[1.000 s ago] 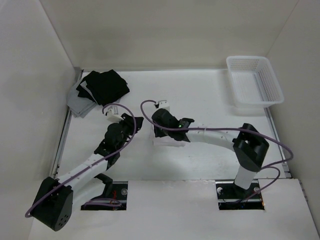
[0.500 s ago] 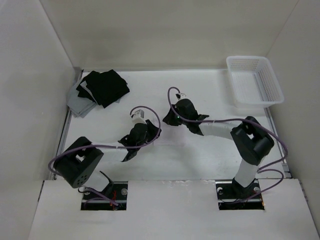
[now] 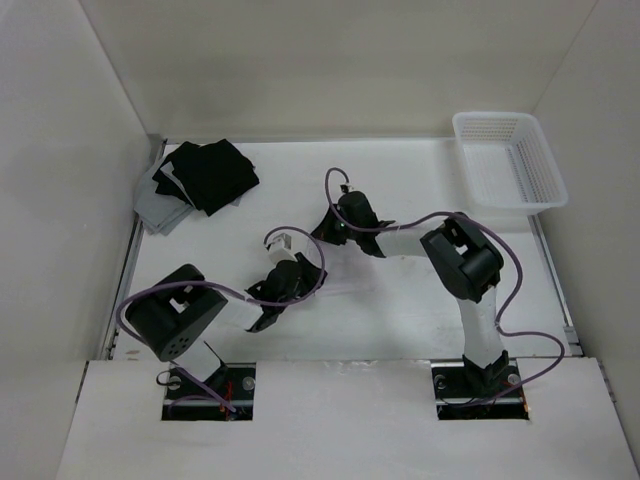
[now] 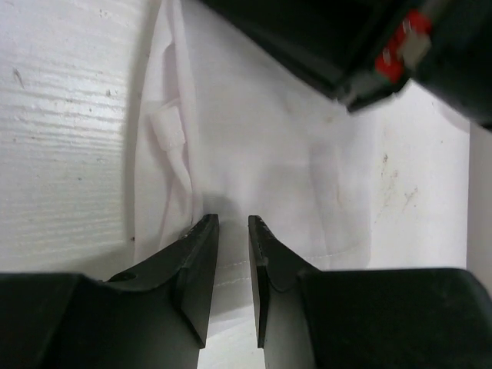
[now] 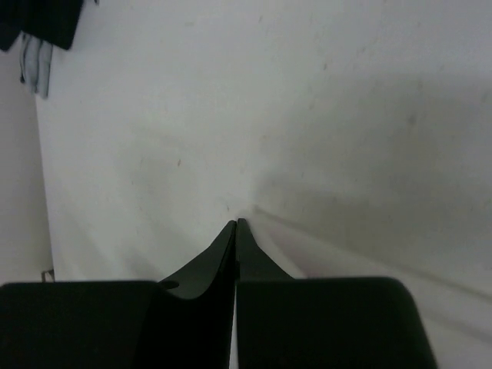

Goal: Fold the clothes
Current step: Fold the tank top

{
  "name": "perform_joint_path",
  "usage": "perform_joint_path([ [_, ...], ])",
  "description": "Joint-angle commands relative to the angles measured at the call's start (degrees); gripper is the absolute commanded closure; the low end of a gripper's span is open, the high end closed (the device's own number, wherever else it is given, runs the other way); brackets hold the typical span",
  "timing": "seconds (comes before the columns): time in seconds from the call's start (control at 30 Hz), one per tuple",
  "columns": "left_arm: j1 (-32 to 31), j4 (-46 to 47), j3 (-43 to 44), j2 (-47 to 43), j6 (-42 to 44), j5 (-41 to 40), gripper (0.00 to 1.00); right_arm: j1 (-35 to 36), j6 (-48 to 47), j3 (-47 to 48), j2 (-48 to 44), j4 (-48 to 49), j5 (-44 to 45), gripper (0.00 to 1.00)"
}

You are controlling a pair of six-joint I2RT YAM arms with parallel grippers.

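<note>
The clothes [image 4: 261, 138] are a white garment lying on the white table, with a small tag and a stitched hem showing in the left wrist view. My left gripper [image 4: 233, 219] hovers over that hem with its jaws a narrow gap apart and nothing pinched between them. From above, the left gripper [image 3: 312, 266] sits mid-table and the right gripper [image 3: 323, 232] just beyond it. In the right wrist view the right gripper [image 5: 236, 222] is shut, and a taut ridge of the clothes [image 5: 361, 257] runs from its tips toward the lower right. From above, the clothes [image 3: 340, 285] barely stand out.
A pile of black garments [image 3: 205, 175] lies on a grey cloth [image 3: 158, 213] at the back left. A white plastic basket [image 3: 545, 190] stands at the back right. The right arm's black body [image 4: 346, 46] hangs close over the left gripper.
The right gripper has shut and pulled toward the back of the table. The left gripper has slid right to the garment's hem, its jaws narrowing, with its arm folded back.
</note>
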Motion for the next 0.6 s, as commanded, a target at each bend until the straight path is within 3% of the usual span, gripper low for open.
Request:
perform_joint_path([
  [0.0,-1.34,0.41,-2.36,-0.39,-1.59,-0.59,0.79,-1.37,3.16,3.77,2.59,3.51,2.31,0.97],
  [0.27,-0.38,-0.47,-3.60,-7.93,0.33,-1.56,0.78,-2.95,6.15,7.03,1.99,1.57,3.72,0.97],
  [0.57,2.52,-10.74,0.88,-24.99,11.75,-9.73,0.73,-5.23,4.49,-0.42,-17.33,6.67,0.99,0.83],
])
